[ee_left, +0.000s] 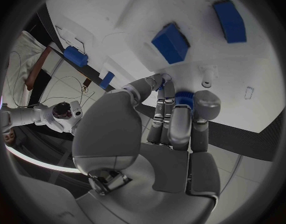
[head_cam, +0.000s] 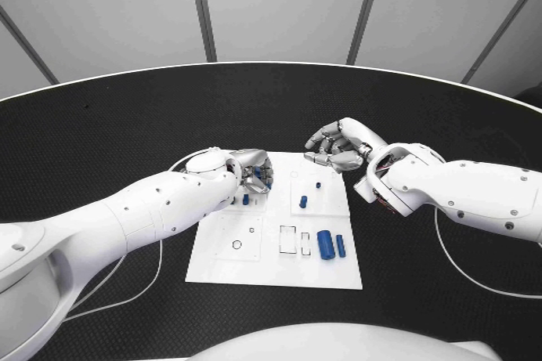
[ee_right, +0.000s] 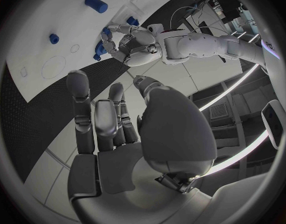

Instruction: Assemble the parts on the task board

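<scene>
Parts (head_cam: 327,243) wait on the task board (head_cam: 226,271); left hand (head_cam: 251,175) pinches a blue part (ee_left: 182,97) near its far-left corner: lower it squarely; right hand (head_cam: 337,148) is curled, holding nothing

My left arm reaches in across the tabletop (head_cam: 113,118) and ends over the far left corner of the task board (head_cam: 226,267). My left hand (head_cam: 251,173) is turned palm down there, its fingers (ee_left: 180,124) curled close together around a small blue part (ee_left: 184,97) pinched at their tips. My right arm comes in from the other side, bent at the wrist. My right hand (head_cam: 339,146) hangs above the tabletop just beyond the board's far edge, holding nothing, its fingers (ee_right: 105,119) loosely curved and held a little apart from one another.
</scene>
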Tool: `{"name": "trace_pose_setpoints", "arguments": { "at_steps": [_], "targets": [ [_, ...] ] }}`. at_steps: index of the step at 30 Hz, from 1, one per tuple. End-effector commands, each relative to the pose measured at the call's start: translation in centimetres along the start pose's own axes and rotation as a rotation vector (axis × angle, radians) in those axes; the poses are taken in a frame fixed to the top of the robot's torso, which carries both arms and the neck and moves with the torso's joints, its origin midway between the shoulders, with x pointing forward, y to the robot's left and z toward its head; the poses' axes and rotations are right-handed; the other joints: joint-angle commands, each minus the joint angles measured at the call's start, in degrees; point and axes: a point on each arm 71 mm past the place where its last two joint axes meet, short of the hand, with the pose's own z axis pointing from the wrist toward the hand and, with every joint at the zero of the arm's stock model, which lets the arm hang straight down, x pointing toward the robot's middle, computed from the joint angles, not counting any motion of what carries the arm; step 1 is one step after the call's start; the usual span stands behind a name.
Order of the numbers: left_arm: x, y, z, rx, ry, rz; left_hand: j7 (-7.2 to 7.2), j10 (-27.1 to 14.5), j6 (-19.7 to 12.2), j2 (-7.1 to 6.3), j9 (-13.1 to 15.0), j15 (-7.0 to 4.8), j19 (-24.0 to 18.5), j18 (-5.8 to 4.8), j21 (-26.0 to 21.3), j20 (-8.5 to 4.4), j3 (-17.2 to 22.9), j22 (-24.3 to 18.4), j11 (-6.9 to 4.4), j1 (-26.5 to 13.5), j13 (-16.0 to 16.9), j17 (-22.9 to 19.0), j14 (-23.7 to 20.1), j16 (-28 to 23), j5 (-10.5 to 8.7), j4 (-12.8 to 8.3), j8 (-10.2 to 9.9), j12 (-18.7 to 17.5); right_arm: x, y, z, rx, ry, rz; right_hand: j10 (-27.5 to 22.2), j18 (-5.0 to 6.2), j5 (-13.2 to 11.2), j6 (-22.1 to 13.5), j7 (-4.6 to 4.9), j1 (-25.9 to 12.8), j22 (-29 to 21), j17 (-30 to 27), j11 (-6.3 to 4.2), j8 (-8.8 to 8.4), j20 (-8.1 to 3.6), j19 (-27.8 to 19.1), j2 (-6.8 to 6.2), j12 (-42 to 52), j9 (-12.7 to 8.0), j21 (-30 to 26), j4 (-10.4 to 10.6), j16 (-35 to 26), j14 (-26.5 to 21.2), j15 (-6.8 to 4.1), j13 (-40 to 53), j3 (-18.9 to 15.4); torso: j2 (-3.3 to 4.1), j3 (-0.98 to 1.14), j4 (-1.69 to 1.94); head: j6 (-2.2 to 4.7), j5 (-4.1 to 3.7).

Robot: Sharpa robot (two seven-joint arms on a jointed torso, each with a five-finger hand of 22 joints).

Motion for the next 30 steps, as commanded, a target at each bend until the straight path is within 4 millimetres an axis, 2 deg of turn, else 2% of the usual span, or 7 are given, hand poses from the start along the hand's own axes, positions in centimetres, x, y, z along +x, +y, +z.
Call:
{"name": "trace_pose_setpoints", "arguments": {
  "at_steps": [1, 6, 9, 21, 23, 27, 30],
  "targets": [
    [-0.01, 0.01, 0.0, -0.002, -0.001, -0.001, 0.11, -0.03, -0.05, -0.07, 0.09, -0.24, 0.33, -0.78, 0.33, 0.04, -0.27, -0.03, 0.19, -0.65, -3.84, 0.2, 0.1, -0.06, -0.42, 0.38, 0.0, -0.06, 0.0, 0.0, 0.0, 0.0, 0.0, 0.0, 0.33, 0.79, 0.29, 0.26, -0.09, -0.06, 0.07, 0.07, -0.09, 0.25, 0.11, 0.36, -0.44, 0.16, 0.09, -0.07, -0.03, -0.13, 0.06, -0.22, 0.08, 0.3, 0.01, -0.02, 0.02, -0.01, -0.03],
    [-0.01, 0.02, 0.02, -0.006, -0.001, -0.001, 0.3, -0.12, -1.49, -2.06, 0.27, -0.14, 0.26, -0.76, 0.16, 0.04, -1.94, -0.29, 0.33, -1.68, -3.74, 0.2, 0.2, -0.02, -0.66, 0.75, -1.09, -0.32, 0.0, 0.0, -0.01, 0.0, 0.0, 0.0, 0.44, 0.79, 0.31, 0.31, -0.11, -0.04, 0.03, 0.01, -0.11, 0.29, 0.1, 0.41, -0.42, 0.25, 0.1, -0.12, -0.05, -0.2, 0.06, -0.24, 0.11, 0.35, -0.01, -0.01, -0.03, -0.01, -0.02],
    [-0.01, 0.03, 0.02, -0.008, -0.001, -0.001, 0.37, -0.19, -1.81, -2.6, 0.35, -0.11, 0.26, -0.76, 0.14, 0.05, -2.31, -0.31, 0.38, -1.57, -3.72, 0.48, 0.27, 0.05, -0.64, 0.63, -1.4, -0.43, 0.0, 0.0, -0.01, 0.0, 0.0, 0.0, 0.44, 0.79, 0.31, 0.31, -0.11, -0.04, 0.03, 0.01, -0.11, 0.29, 0.1, 0.41, -0.42, 0.25, 0.1, -0.12, -0.05, -0.2, 0.06, -0.24, 0.11, 0.35, -0.02, -0.02, -0.02, -0.02, -0.02],
    [0.03, -0.05, 0.06, -0.013, 0.003, -0.001, 0.59, -0.22, -2.48, -3.16, 0.43, -0.01, 0.24, -0.76, 0.07, 0.09, -2.76, -0.41, 0.52, -1.3, -3.66, 0.26, 0.22, 0.03, -0.64, 0.5, -2.04, -0.57, 0.0, 0.0, -0.02, 0.001, 0.0, 0.0, 0.45, 0.79, 0.32, 0.32, -0.12, -0.01, 0.03, -0.01, -0.12, 0.3, 0.09, 0.44, -0.42, 0.22, 0.1, -0.12, -0.08, -0.23, 0.06, -0.24, 0.05, 0.38, -0.03, 0.01, -0.02, 0.03, -0.05],
    [0.03, -0.09, 0.07, -0.012, 0.003, -0.001, 0.76, -0.25, -3.13, -3.7, 0.39, 0.07, 0.21, -0.75, 0.02, 0.12, -3.11, -0.48, 0.6, -1.22, -3.63, 0.17, 0.19, 0.02, -0.65, 0.4, -2.58, -0.67, -0.01, 0.0, -0.02, 0.001, 0.0, 0.0, 0.45, 0.79, 0.32, 0.32, -0.12, -0.01, 0.03, -0.01, -0.12, 0.3, 0.09, 0.44, -0.42, 0.22, 0.1, -0.12, -0.08, -0.23, 0.06, -0.24, 0.05, 0.38, -0.03, 0.02, -0.03, 0.03, -0.05],
    [0.01, -0.23, 0.09, -0.008, -0.001, -0.004, 0.79, -0.23, -3.17, -3.65, 0.43, 0.1, 0.22, -0.77, 0.03, 0.14, -3.16, -0.43, 0.64, -1.19, -3.62, 0.04, 0.16, 0.0, -0.61, 0.46, -2.69, -0.7, 0.0, 0.0, -0.01, 0.001, 0.0, 0.0, 0.45, 0.79, 0.32, 0.32, -0.12, -0.01, 0.03, -0.01, -0.12, 0.3, 0.09, 0.44, -0.42, 0.22, 0.1, -0.12, -0.08, -0.23, 0.06, -0.24, 0.05, 0.38, -0.02, 0.01, -0.02, 0.0, -0.08],
    [0.0, -0.31, 0.11, -0.005, -0.002, -0.004, 0.73, -0.09, -2.62, -2.98, 0.66, 0.12, 0.25, -0.78, 0.05, 0.2, -2.98, -0.39, 0.64, -0.91, -3.55, -0.28, 0.11, -0.02, -0.53, 0.68, -2.59, -0.71, 0.02, 0.02, 0.0, 0.0, 0.001, 0.0, 0.45, 0.79, 0.32, 0.32, -0.12, -0.01, 0.03, -0.01, -0.12, 0.3, 0.09, 0.44, -0.42, 0.22, 0.1, -0.12, -0.08, -0.23, 0.06, -0.24, 0.05, 0.38, -0.04, 0.04, -0.05, 0.04, -0.05]
  ]
}}
